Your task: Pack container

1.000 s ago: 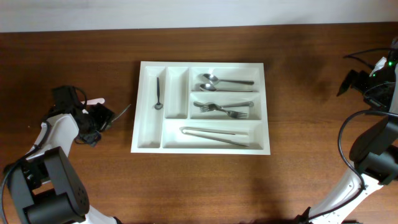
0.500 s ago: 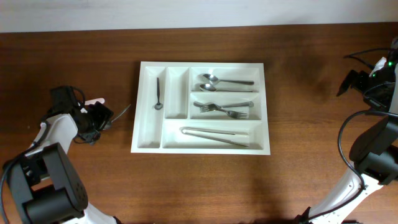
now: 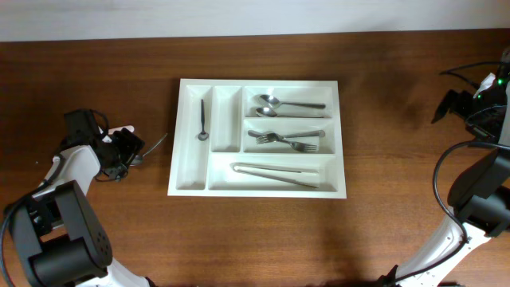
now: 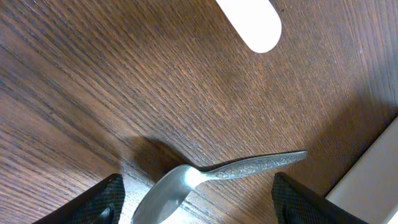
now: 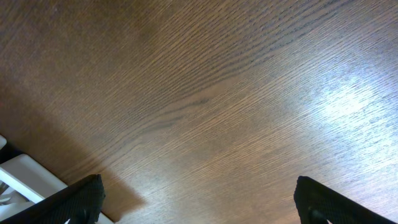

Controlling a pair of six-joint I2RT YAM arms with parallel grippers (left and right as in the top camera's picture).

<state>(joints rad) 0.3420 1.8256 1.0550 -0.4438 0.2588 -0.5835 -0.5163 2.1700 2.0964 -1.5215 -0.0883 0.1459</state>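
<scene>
The white cutlery tray (image 3: 191, 182) lies mid-table and holds a small spoon, spoons, forks and tongs in its compartments. A corner of it shows in the left wrist view (image 4: 373, 180) and in the right wrist view (image 5: 25, 177). A metal spoon (image 4: 205, 180) with a patterned handle lies on the wood left of the tray, also seen from overhead (image 3: 151, 148). My left gripper (image 4: 196, 208) is open, its fingers either side of the spoon's bowl. My right gripper (image 5: 199, 202) is open and empty over bare wood at the far right (image 3: 456, 102).
A white rounded piece (image 4: 252, 22) lies on the table beyond the spoon, also visible overhead (image 3: 121, 130). The table is dark brown wood.
The left gripper has shifted slightly nearer the spoon. The spoon, tray and right arm have not moved.
</scene>
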